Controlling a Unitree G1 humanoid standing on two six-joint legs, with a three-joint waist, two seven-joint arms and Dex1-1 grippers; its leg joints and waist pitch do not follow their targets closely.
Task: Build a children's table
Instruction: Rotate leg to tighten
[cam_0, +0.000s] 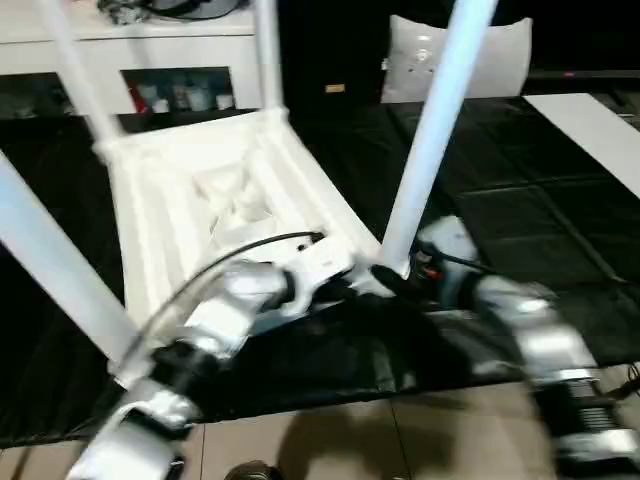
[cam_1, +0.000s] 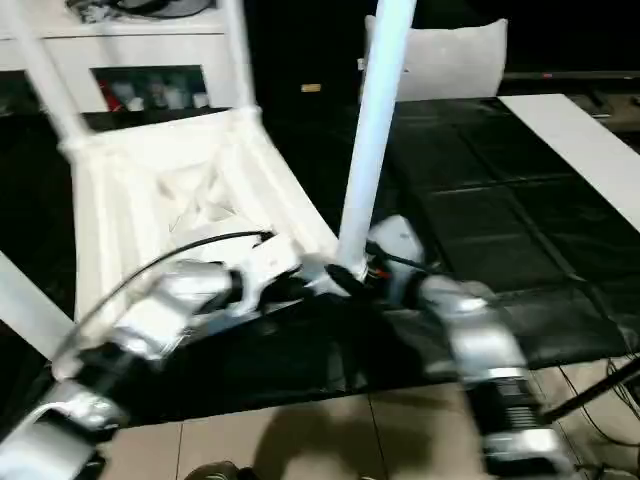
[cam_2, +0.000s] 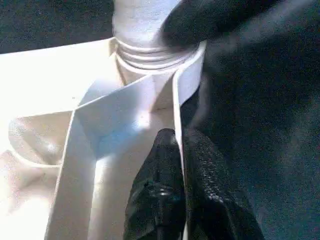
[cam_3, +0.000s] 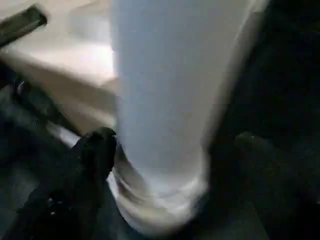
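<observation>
1. Four white legs stand up from the overturned children's table (cam_0: 215, 190), which lies tilted on black floor mats (cam_0: 500, 230) with its ribbed, cross-braced underside facing the camera.
2. Behind it stands a white cabinet (cam_0: 140, 50) with small items on its shelf, and a grey pillow (cam_0: 470, 60) leans farther back on the robot's right; a white board (cam_0: 590, 130) lies on the mats at the far right. Pale floor tiles (cam_0: 330, 440) show along the near edge.
3. The nearest leg (cam_0: 435, 130) is a long, smooth, tapered round tube; it rises steeply from the corner socket (cam_2: 145, 55) closest to the robot and crosses in front of the pillow. Another leg (cam_0: 55, 265) slants across the left side, its foot behind the left forearm.
4. The table is glossy moulded plastic with thin upright ribs; the socket's rim is ringed with grooves where the leg enters it.
5. The left gripper (cam_2: 182, 165) has its two black fingers pressed together on the thin edge wall of the tabletop, one finger on each side, just beside that socket.
6. The right gripper (cam_3: 165, 165) sits at the base of the same leg, with one black finger (cam_3: 92, 155) against one side and the other finger (cam_3: 265, 155) standing apart on the opposite side, so the fingers straddle the leg; they do not grip it.
7. Both grippers meet at this near corner, nearly touching.
</observation>
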